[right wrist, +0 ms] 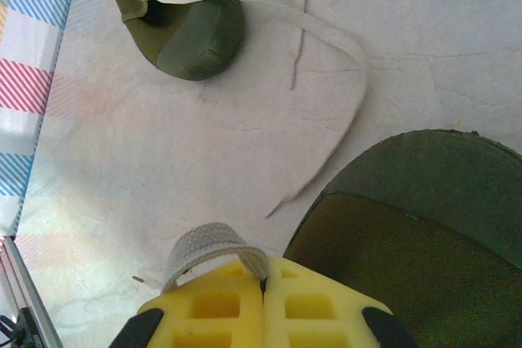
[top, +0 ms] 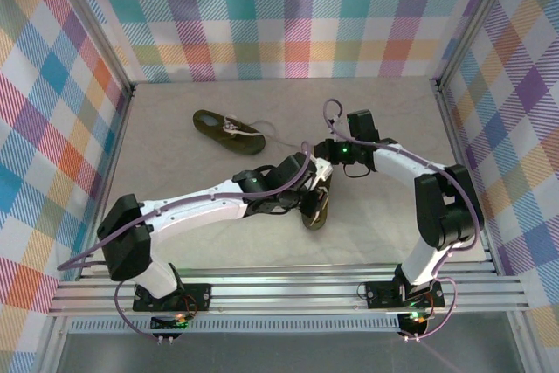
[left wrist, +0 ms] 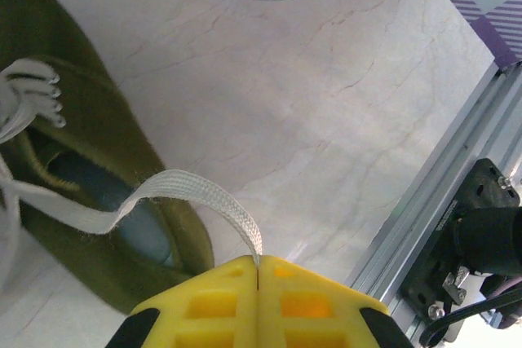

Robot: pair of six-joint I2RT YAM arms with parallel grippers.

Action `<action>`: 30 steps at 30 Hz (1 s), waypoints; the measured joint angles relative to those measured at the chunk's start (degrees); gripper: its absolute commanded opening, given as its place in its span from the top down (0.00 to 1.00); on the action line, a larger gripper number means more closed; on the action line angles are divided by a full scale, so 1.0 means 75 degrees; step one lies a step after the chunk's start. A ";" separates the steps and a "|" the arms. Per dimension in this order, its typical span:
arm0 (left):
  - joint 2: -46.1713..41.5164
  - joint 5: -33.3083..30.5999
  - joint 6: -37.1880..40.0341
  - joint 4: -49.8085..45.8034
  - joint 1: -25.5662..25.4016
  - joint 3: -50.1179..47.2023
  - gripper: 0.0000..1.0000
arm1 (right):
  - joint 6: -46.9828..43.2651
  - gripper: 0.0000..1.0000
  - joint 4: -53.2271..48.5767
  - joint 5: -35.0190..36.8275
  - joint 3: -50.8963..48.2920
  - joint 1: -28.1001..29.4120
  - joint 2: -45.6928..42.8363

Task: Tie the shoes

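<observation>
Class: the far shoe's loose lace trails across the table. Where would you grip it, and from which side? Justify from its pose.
Grip the loose lace on its curved stretch, clear of the far shoe, pinching across its width from straight above. It lies flat on the table like a ribbon, so a sideways approach would probably push it.

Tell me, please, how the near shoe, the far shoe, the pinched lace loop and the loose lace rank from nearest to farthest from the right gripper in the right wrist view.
From the right gripper:
1. pinched lace loop, held at its fingertips, slightly left.
2. near shoe, close beside it on the right.
3. loose lace, curving ahead, centre right.
4. far shoe, top left.
</observation>
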 measured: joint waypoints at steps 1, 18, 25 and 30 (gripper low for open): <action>0.0102 0.0029 0.0017 0.0035 -0.0006 0.0111 1.00 | 0.0035 1.00 0.0003 -0.0038 0.0012 -0.0017 0.0035; 0.1139 0.0437 0.0347 0.0764 -0.0096 0.1148 1.00 | 0.0484 1.00 0.0184 -0.0516 0.0052 -0.0187 0.0373; 0.2002 0.0420 0.0469 0.0822 -0.0096 0.1367 0.94 | 0.0504 1.00 0.0213 -0.0641 0.0122 -0.0245 0.0478; 0.2419 0.0405 0.0527 0.0816 -0.0096 0.1387 0.63 | 0.0504 1.00 0.0236 -0.0667 0.0122 -0.0318 0.0560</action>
